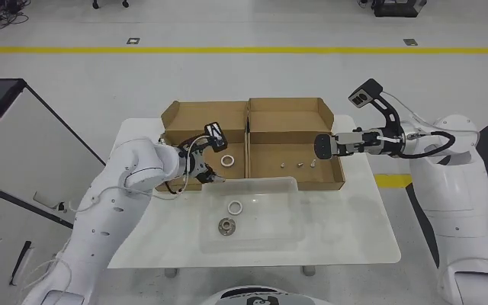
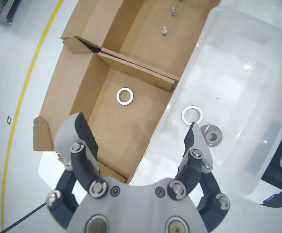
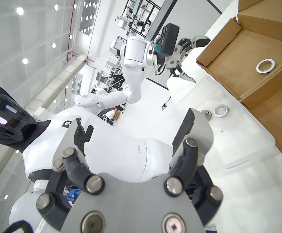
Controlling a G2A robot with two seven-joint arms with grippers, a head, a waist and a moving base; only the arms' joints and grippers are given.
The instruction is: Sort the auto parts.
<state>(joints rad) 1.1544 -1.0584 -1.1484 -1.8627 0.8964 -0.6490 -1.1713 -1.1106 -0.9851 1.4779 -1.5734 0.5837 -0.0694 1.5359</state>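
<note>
Left gripper (image 2: 136, 120) wide open, empty, above bin (image 2: 242, 66) edge; ring (image 2: 192, 114) just ahead probably awaits sorting into box (image 2: 123, 136).

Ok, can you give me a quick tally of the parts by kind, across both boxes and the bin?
Rings: 2, one in a cardboard box, one in the clear bin
Flanged bushing: 1, in the clear bin
Bolts: 3, in the other cardboard box
Total: 6

Ind. robotics lab — yellow floor line (image 1: 244, 49); ceiling lights (image 3: 19, 10)
</note>
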